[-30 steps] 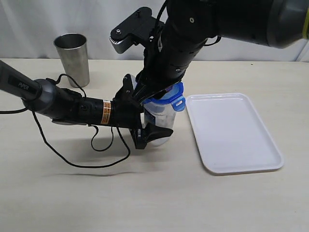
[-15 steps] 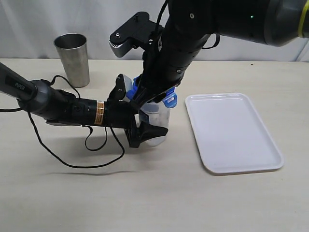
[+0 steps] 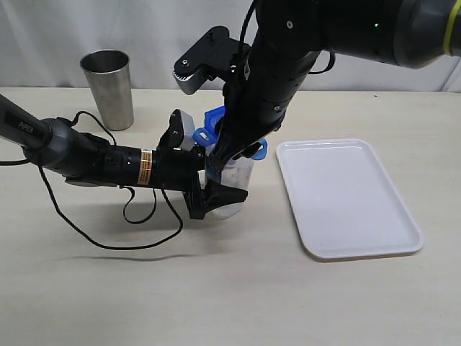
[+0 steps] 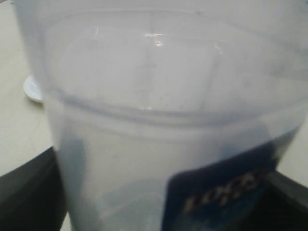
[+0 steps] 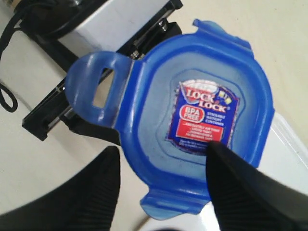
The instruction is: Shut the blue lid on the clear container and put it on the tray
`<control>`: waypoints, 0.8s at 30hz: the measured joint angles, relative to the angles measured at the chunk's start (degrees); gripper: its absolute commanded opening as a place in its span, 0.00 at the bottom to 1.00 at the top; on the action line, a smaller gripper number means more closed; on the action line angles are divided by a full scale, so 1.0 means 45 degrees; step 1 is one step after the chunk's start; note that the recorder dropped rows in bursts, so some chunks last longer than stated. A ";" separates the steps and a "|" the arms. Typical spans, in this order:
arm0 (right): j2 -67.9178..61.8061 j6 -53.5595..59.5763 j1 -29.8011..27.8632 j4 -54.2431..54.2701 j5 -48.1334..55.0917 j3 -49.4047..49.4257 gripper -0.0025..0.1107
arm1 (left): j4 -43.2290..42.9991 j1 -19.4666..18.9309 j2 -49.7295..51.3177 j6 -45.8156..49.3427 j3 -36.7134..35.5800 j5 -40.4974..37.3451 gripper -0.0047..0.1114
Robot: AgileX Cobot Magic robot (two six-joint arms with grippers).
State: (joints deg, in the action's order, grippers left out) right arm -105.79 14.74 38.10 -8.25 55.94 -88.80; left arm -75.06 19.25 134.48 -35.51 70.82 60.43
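Container (image 3: 234, 173), clear, upright beside tray (image 3: 346, 198), not on it, clamped between fingers of left claw (image 3: 215, 167). Lid (image 5: 154, 96), blue, at container's mouth, pinched by right claw (image 5: 162, 147), flaps flared outward.

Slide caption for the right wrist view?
Round blue plastic snap-lock lid, seen from above, framed by the right claw.

- Left arm (image 3: 79, 155): slim black tube, white lettering far behind the jaws, orange-and-white label band (image 3: 146, 167) just behind them.
- Thin black cable (image 3: 137, 234) trailing in loops behind those jaws.
- Right arm (image 3: 288, 65): bulky black casing, small screws, green light (image 3: 375, 26), yellow stripe (image 3: 454, 29).
- Black, grey-edged camera mount (image 3: 204, 58) behind its jaws.
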 measured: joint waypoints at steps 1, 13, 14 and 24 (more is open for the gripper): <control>0.0000 0.0038 0.0000 -0.0025 0.0000 0.0000 0.47 | 0.0000 0.0000 0.0000 0.0000 0.0000 0.0000 0.39; 0.0023 0.0552 -0.0045 0.1933 0.0429 -0.1019 0.55 | -0.0052 0.0000 0.0000 0.0235 0.0000 0.0319 0.40; 0.0023 0.0514 -0.0045 0.2124 0.0476 -0.1253 0.55 | -0.0004 0.0000 0.0000 0.0235 0.0000 0.0443 0.40; -0.0049 -0.1039 -0.0045 0.2324 -0.0006 -0.2191 0.55 | 0.0023 0.0000 -0.0022 0.0261 0.0000 0.0694 0.40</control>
State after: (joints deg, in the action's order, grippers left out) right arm -106.01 10.06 37.89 2.21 55.91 -98.66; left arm -74.95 19.25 134.38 -34.34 70.82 63.55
